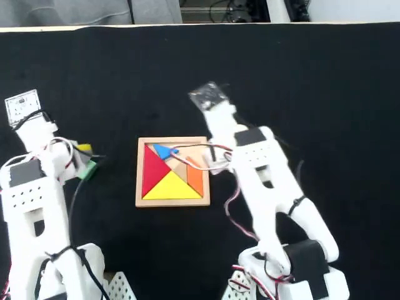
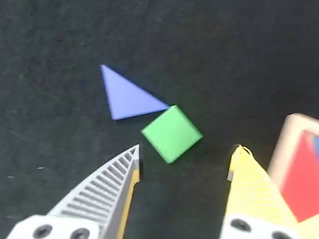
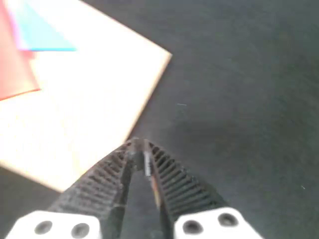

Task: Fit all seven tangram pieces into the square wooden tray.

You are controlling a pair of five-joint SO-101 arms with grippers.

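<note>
1. the square wooden tray [image 1: 141, 201] lies on the black surface [image 1: 312, 75], between the two arms.
2. inside the tray, a red triangle [image 1: 153, 172] sits along the side that faces the left arm. a yellow triangle [image 1: 170, 186] sits along the side nearest to the arm bases.
3. a light blue triangle [image 1: 162, 151] is in the far corner of the tray on the left arm's side, touching the red triangle. an orange piece [image 1: 196, 179] is at the side that faces the right arm. between them some bare wood of the tray floor is visible.
4. a green square [image 2: 172, 133] lies flat on the surface outside the tray, on the left arm's side and near the tray.
5. a blue triangle [image 2: 129, 97] lies just beside the green square, corner to corner with it, on the side away from the tray.
6. the left gripper [image 2: 188, 152] hangs over the surface beside the tray. its fingers [image 2: 117, 174] are spread wide, with nothing between them, and the green square is just in front of the gap.
7. the right gripper [image 3: 138, 145] is at the edge of the tray on the right arm's side. its fingers are pressed together at the tips.
</note>
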